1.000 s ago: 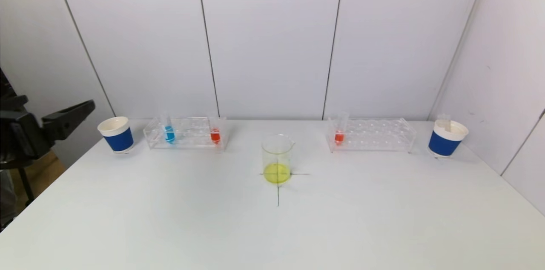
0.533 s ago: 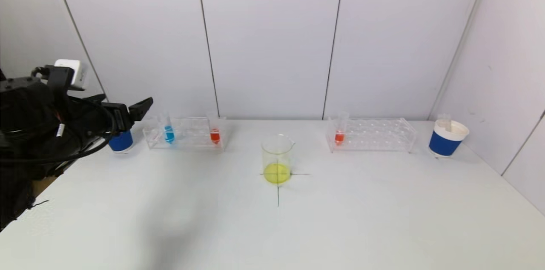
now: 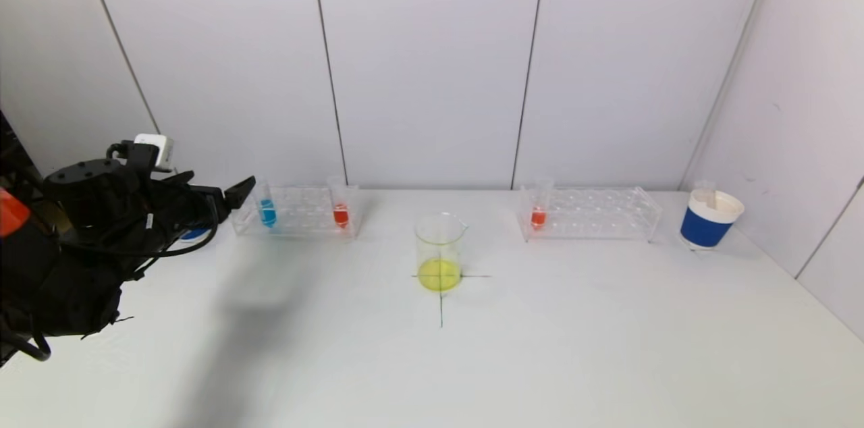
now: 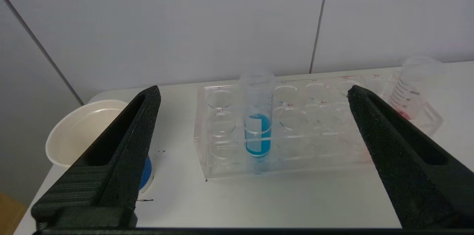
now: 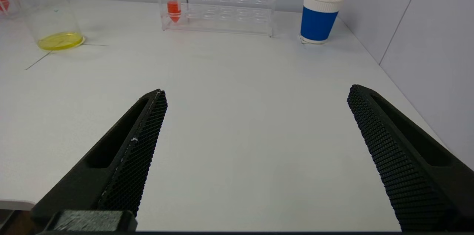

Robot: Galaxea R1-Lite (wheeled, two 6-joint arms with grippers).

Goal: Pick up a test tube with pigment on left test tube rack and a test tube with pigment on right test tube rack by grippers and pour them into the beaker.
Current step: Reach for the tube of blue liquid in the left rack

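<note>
The white table [image 3: 540,347] carries two clear racks. In the left rack [image 3: 297,215] a tube with blue liquid [image 4: 257,123] stands upright, mouth up. The left gripper [image 4: 255,161] hangs just before it, jaws wide apart, empty. The right gripper [image 5: 255,161] hangs low over the table's near edge, also released.

You've got blue pigment tube [image 4: 257,133], two orange-red tubes [image 3: 341,215] [image 3: 538,217], yellow liquid in beaker [image 3: 439,274], blue-banded white cups [image 3: 706,221], black gripper fingers [image 4: 114,153].
</note>
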